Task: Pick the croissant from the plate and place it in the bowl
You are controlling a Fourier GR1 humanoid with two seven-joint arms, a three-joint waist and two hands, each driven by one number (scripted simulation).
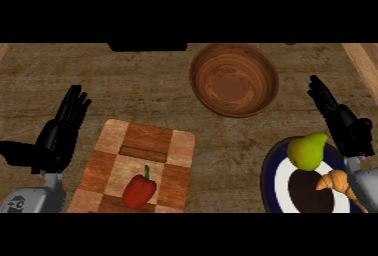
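Fingers [322,95] of right hand [347,127] and left hand [55,137] are extending straight, gripping nothing.
Croissant [336,181] is lying on plate [275,175] at near right corner of bench [148,75], beside pear [306,150]; bowl [235,80] is sitting by far edge.

Left hand [55,137] open at view's left, fingers straight, pointing away, thumb splayed outward. Grey left forearm [33,197] enters at lower-left corner. Right hand [343,122] also open, fingers straight, angled slightly inward. Right forearm [367,182] barely shows at right edge.
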